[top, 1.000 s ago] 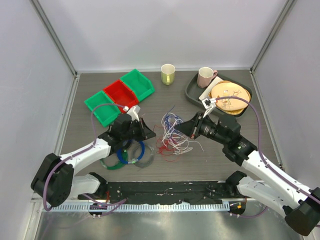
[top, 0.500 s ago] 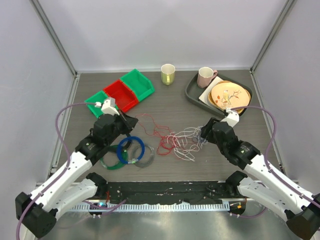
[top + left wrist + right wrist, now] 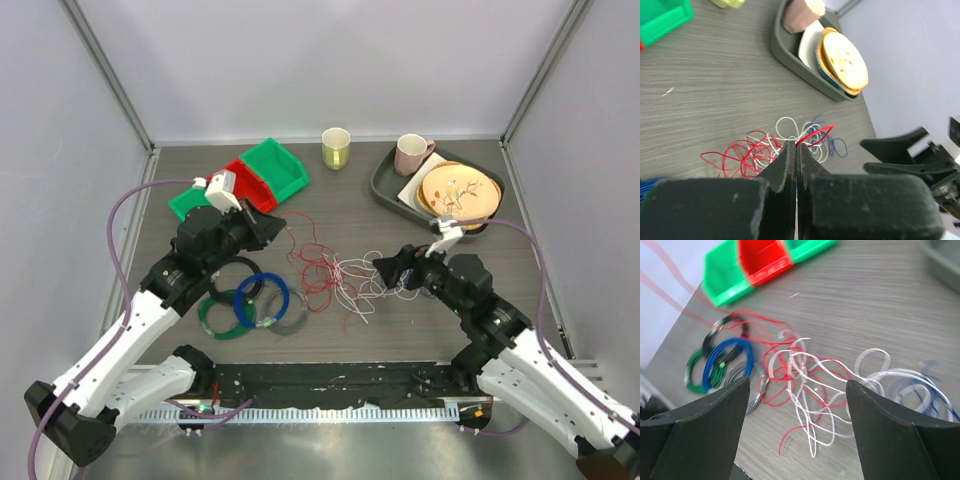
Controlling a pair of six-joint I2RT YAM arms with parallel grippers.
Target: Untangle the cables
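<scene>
A tangle of thin cables lies mid-table: red loops (image 3: pixel 315 272) on the left, white loops (image 3: pixel 356 283) in the middle, blue strands (image 3: pixel 920 390) on the right. My left gripper (image 3: pixel 276 228) hovers left of the tangle, in front of the bins. It is shut on one red cable (image 3: pixel 815 134), which sticks out past its closed tips (image 3: pixel 796 145) and trails down to the heap. My right gripper (image 3: pixel 388 268) sits at the tangle's right edge, over the blue end. It is open (image 3: pixel 797 385), with the white and red loops lying on the table between its fingers.
Coiled green, blue and grey cables (image 3: pixel 250 305) lie left of the tangle. Green and red bins (image 3: pixel 262 175) stand at the back left. At the back are a yellow mug (image 3: pixel 336 148), a pink mug (image 3: pixel 410 153) and a dark tray (image 3: pixel 385 188) with a plate (image 3: pixel 460 192).
My right gripper has opened and let the cables drop onto the table. My left gripper has moved back and left, drawing the red cable out of the tangle.
</scene>
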